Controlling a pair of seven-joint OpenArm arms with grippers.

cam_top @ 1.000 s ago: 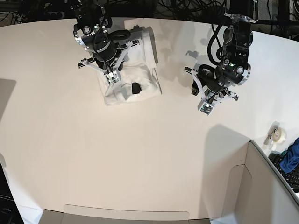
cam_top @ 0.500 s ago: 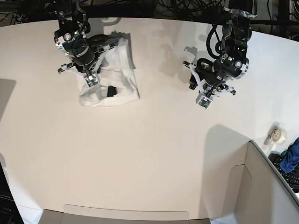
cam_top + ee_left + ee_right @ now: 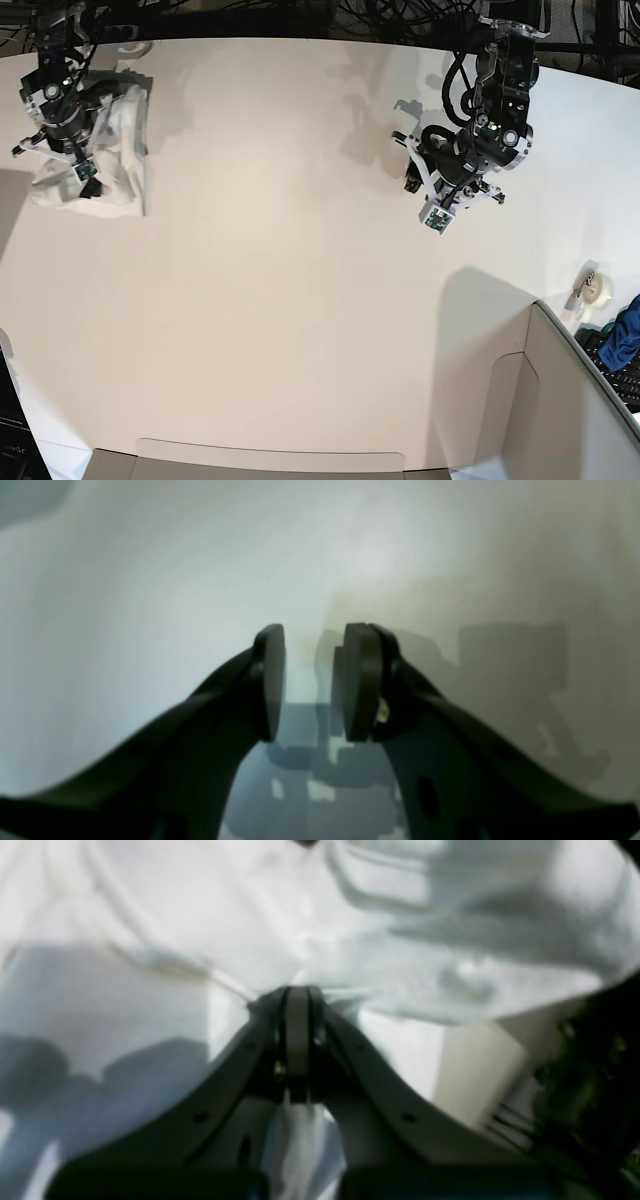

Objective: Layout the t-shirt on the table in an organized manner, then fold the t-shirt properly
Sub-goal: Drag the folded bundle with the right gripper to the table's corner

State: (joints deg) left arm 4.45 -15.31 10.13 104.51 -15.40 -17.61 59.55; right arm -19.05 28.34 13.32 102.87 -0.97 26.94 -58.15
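Note:
The white t-shirt (image 3: 122,135) lies as a folded bundle at the far left of the off-white table (image 3: 300,300), close to its edge. My right gripper (image 3: 84,176) sits on top of the bundle. In the right wrist view this gripper (image 3: 298,995) is shut, with a fold of the white t-shirt (image 3: 200,915) pinched between its fingers. My left gripper (image 3: 436,214) hovers over the bare table at the right, far from the shirt. In the left wrist view it (image 3: 312,680) is open, and only the table (image 3: 150,555) shows between its pads.
A roll of tape (image 3: 597,288) lies near the table's right edge. A grey box wall (image 3: 560,390) stands at the lower right, with a blue cloth (image 3: 622,340) behind it. Dark cables run along the back edge.
My right arm has dragged the folded t-shirt leftwards, from the upper middle-left of the table to its far left edge. The left arm has hardly moved and stays open.

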